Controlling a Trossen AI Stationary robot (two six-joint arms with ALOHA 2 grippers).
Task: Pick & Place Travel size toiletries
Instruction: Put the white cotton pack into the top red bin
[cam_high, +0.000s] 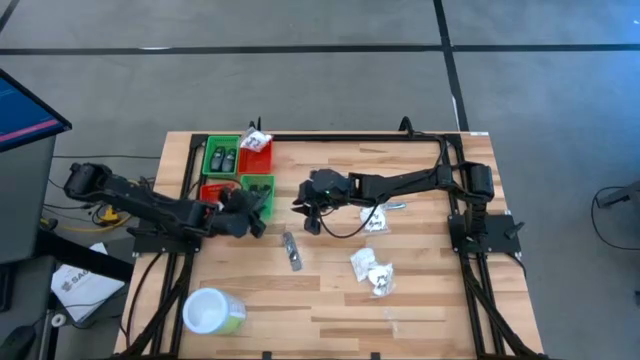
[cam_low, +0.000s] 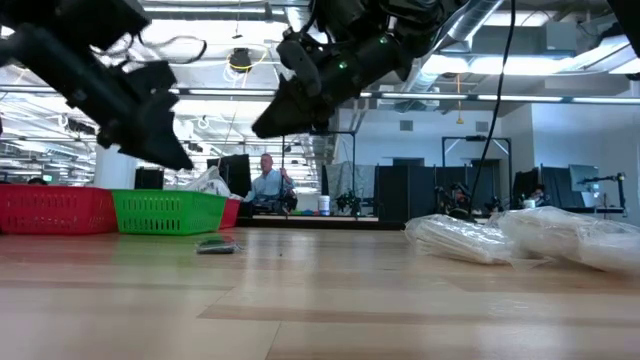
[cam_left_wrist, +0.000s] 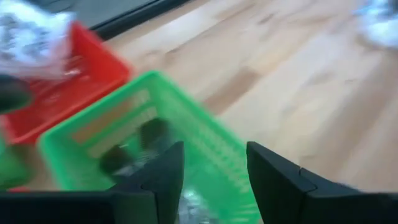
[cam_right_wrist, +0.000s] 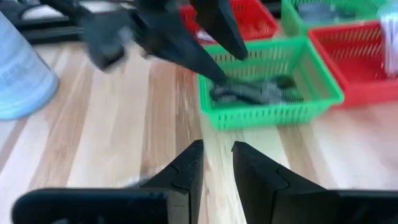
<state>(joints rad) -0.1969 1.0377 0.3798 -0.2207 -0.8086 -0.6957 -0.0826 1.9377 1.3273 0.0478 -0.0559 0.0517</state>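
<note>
Two grippers are in my view, both over the wooden worktop (cam_high: 330, 300). My left gripper (cam_high: 258, 205) hangs at the near edge of the green bin (cam_high: 256, 186) in the bin cluster by the worktop's far left corner; its fingers (cam_left_wrist: 163, 180) stand spread with nothing between them. From the left wrist camera I look down past them into that green bin, where dark items (cam_left_wrist: 134, 149) lie on its floor, blurred; they appear to be small bottles.

My right gripper (cam_high: 312, 205) hovers above the worktop's middle, just beside the bins. Its fingers (cam_right_wrist: 186, 171) stand a narrow gap apart and I see nothing pinched between them. From the right wrist camera, dark grey toiletries (cam_right_wrist: 255, 92) lie inside the green bin.

Remaining toiletries on the worktop: one slim tube (cam_high: 291, 250) lies flat near the middle, between the two grippers and nearer the front edge. White plastic-wrapped packets (cam_high: 372, 270) lie toward the right side, with another cluster (cam_high: 378, 217) under the right arm. A white-lidded green tub (cam_high: 212, 312) stands near the front left corner, apart from all of these.
</note>
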